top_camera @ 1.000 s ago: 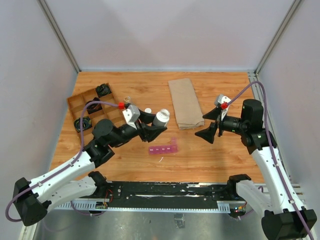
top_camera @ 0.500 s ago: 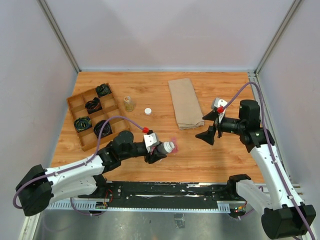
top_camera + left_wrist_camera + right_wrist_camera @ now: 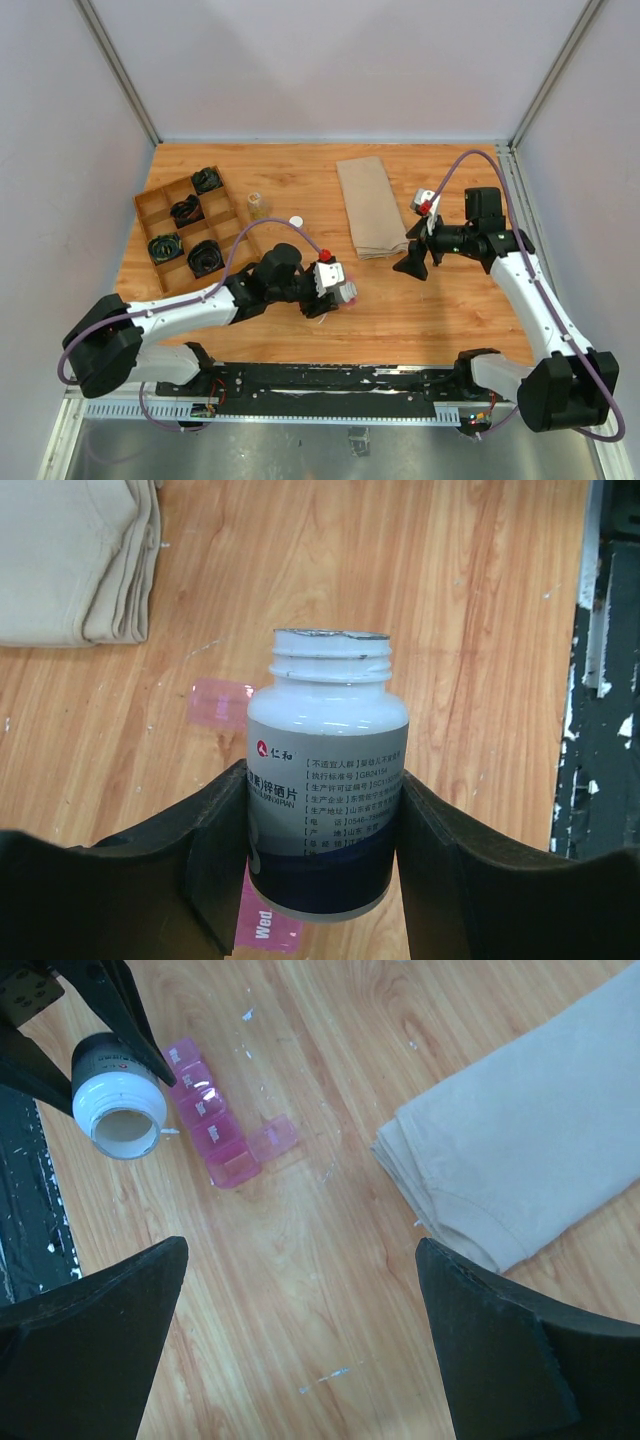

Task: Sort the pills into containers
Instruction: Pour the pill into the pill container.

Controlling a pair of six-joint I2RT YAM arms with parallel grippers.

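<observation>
Left jaws clamp the uncapped bottle (image 3: 328,740), tipped flat right over the pink strip (image 3: 215,1130) near the bench's (image 3: 450,300) front, right jaws hang wide and empty, and one hasty tilt likely scatters pills past the single open cell (image 3: 236,1167).

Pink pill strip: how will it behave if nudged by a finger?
Probably light: the containers are thin translucent plastic, so they would likely slide or spin on the smooth wooden table. The open lid looks flimsy and may flap shut or snag.

Wooden tabletop (image 3: 300,175), plain pale walls (image 3: 330,60), metal corner posts (image 3: 118,65).
</observation>
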